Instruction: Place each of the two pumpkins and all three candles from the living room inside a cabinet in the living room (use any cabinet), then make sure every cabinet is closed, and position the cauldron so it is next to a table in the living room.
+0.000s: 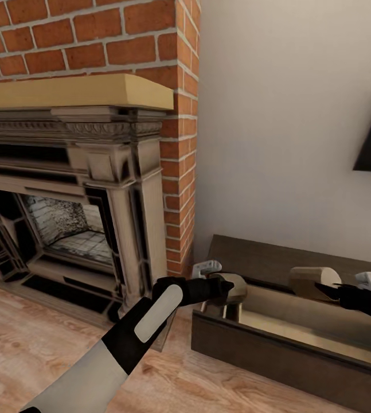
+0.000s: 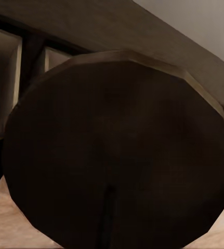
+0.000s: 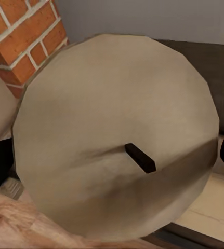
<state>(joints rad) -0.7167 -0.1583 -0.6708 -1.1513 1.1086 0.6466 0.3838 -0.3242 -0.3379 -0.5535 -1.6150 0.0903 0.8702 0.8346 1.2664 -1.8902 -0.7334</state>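
Red brick fireplace [image 1: 176, 86], dark wood cabinet [image 1: 277, 350] drawer open, stubby tan candles [image 1: 234, 287]

My head view was evenly and softly lit, the pale wall [image 1: 288, 115] bright with no glare and the firebox [image 1: 70, 226] dim. Shadows were faint. At my left wrist the candle [image 2: 117, 150] sat so close it showed dark, almost black, and soft-edged. At my right wrist the other candle [image 3: 117, 135] was well lit, slightly blurred
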